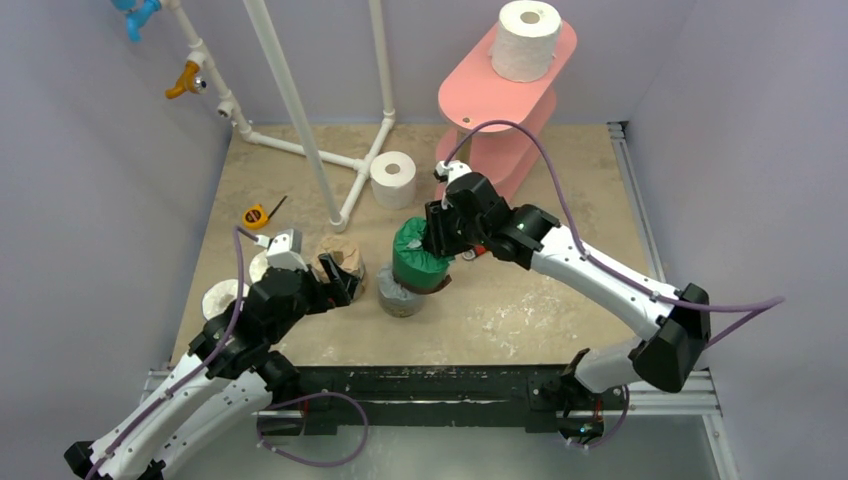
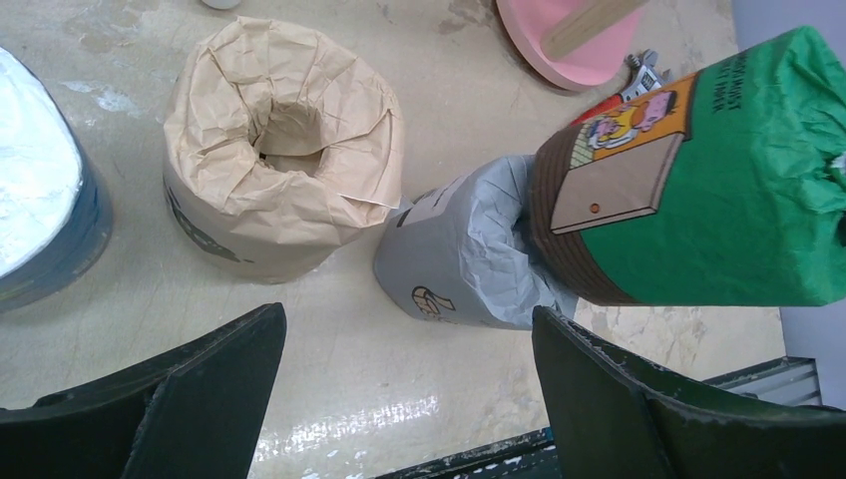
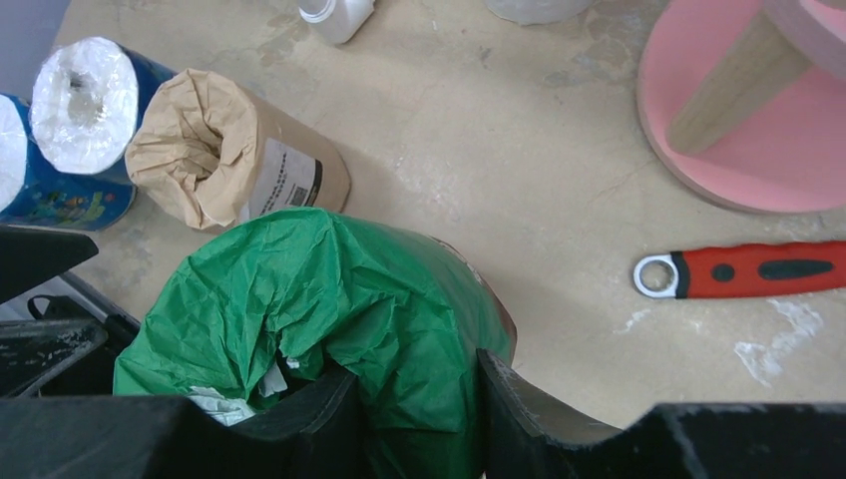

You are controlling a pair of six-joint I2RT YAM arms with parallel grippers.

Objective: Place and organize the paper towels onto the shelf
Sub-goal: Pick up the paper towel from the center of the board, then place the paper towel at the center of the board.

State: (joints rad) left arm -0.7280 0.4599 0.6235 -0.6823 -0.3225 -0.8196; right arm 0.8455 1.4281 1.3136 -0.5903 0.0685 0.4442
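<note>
Lifting is the step in hand, by my read. The right jaws pinch the green-wrapped roll (image 1: pixel 418 258) by its wall. At the bottom of the right wrist view, one finger sits down in the crumpled core end and the other is outside the wrapper. The roll hangs tilted at the centre of the overhead view, its brown-banded base against the grey roll (image 2: pixel 459 249). I cannot tell whether it has cleared the counter (image 1: pixel 520 300).

The left jaws stand wide and empty, low in the left wrist view, near the tan roll (image 2: pixel 284 150) and touching nothing.

The shelf (image 1: pixel 465 95) is at upper right of the overhead view, with one white roll (image 1: pixel 527 40) on its top board.

To do this well:
- The wrapper looks loose, so I judge a thin-wall pinch could slip or tear. I want the grip firm before raising.
- Lift straight up so the grey roll is not dragged over.
- Level the roll before carrying it to the shelf.

What each view adds:
- Only the overhead view shows the shelf's top board and its load.
- The right wrist view gives the finger in the core, the wrench (image 3: pixel 758 271) beside the shelf's bottom board, and the blue-wrapped rolls (image 3: pixel 85 110) at upper left.
- The left wrist view shows the green roll touching the grey one.
</note>
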